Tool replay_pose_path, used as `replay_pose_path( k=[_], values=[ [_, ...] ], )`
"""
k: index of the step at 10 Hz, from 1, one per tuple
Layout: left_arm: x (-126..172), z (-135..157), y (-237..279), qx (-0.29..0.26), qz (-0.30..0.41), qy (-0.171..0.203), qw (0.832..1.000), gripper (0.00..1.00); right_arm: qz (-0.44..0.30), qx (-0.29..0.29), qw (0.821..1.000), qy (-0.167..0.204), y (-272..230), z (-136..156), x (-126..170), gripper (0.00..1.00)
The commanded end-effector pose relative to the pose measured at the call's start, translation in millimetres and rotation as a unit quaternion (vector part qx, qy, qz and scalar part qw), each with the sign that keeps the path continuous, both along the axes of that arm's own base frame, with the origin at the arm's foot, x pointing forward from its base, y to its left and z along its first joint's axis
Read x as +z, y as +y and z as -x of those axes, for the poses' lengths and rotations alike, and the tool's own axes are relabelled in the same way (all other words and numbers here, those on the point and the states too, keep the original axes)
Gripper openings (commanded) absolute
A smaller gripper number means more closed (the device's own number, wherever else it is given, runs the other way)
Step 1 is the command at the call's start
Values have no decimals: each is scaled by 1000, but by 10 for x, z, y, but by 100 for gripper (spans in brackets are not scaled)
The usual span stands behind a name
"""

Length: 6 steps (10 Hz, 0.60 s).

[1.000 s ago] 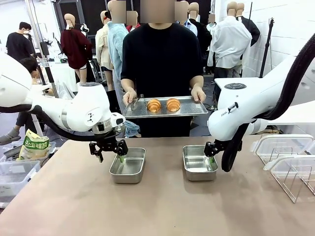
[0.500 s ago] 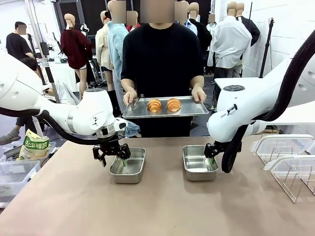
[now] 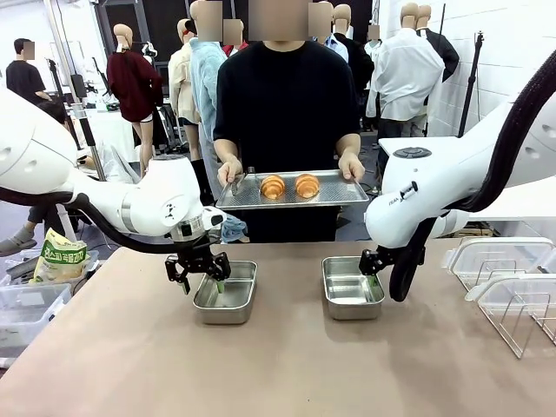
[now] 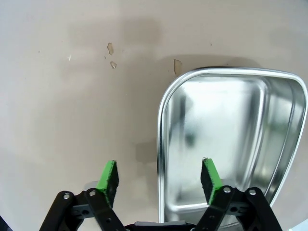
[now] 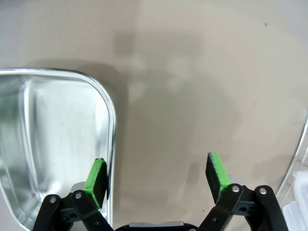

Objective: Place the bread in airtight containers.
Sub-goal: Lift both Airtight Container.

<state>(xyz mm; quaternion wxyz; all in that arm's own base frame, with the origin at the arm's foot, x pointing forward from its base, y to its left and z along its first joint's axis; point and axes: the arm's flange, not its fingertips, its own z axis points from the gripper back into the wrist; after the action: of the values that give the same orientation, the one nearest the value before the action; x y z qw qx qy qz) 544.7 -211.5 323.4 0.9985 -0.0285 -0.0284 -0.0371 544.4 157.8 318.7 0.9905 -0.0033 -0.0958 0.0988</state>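
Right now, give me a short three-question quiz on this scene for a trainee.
1. True or false: both croissants lie on the tray that the person holds.
2. The left gripper is: A) shut on a croissant; B) open, astride the wall of the left pan; C) shut on a lid.
3. Fill in: the left pan and the right pan each hold ____.
Key: 1 true; 2 B; 3 nothing.

A person [image 3: 282, 104] holds a tray [image 3: 347, 193] bearing 2 croissants [image 3: 272, 186] [image 3: 306, 185] beyond 2 steel pans [image 3: 234, 297] [image 3: 347, 292] on the table [image 3: 261, 373]
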Motion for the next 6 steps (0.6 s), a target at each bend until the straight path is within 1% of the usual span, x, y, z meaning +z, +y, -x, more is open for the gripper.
replay_pose_path(
  k=[1, 2, 4, 5, 6],
  values=[
    [11, -58, 42, 14, 7, 10, 1000, 61, -9, -15, 1000, 10, 89, -95, -43, 100],
    [11, -56, 65, 17, 7, 9, 1000, 42, -21, -9, 1000, 16, 98, -91, -50, 86],
    [10, -60, 81, 17, 5, 9, 1000, 4, -21, -17, 999, 30, 109, -93, -82, 49],
    [-4, -57, 83, 16, 5, 11, 1000, 0, -22, -20, 999, 34, 99, -88, -108, 31],
    [-9, -52, 80, 14, 6, 12, 1000, 0, -22, -22, 999, 35, 95, -79, -119, 13]
  ],
)
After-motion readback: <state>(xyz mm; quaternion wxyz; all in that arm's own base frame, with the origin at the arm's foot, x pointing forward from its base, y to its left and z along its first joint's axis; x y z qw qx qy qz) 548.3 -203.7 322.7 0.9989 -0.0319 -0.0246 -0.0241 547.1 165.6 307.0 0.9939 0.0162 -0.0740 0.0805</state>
